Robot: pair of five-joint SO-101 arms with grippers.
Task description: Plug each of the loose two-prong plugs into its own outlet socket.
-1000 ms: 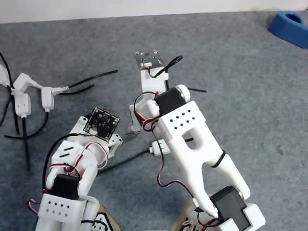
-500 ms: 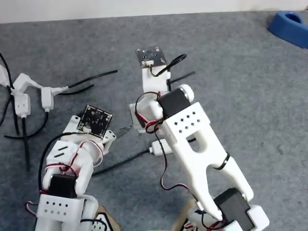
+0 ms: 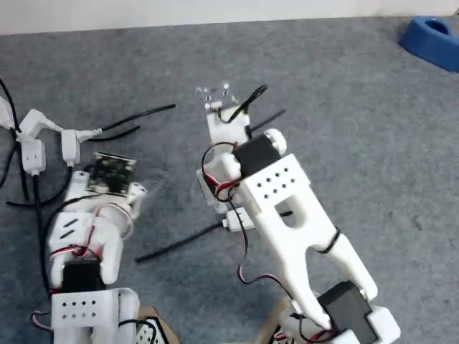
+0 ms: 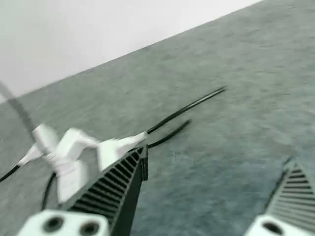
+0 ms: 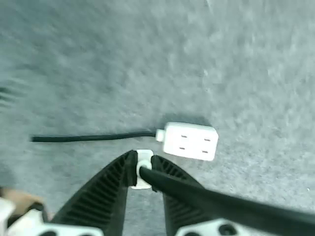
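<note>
Right gripper (image 5: 142,166) pinches the plug (image 5: 144,159) by its body, probably light and rigid; its black cord (image 5: 221,199) may tug. The outlet socket (image 3: 238,219) trails its lead (image 3: 179,242) toward 8 o'clock. Left gripper (image 4: 217,156) has fingers (image 4: 123,187) spread.

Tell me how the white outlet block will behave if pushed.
The outlet block looks small and light, lying loose on the grey mat, so it would probably slide rather than resist. Its thin black cord looks floppy and likely won't anchor it.

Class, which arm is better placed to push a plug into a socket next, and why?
Right. Its jaws are shut on a white plug close to the outlet socket; the left arm's jaws stand open and empty.
</note>
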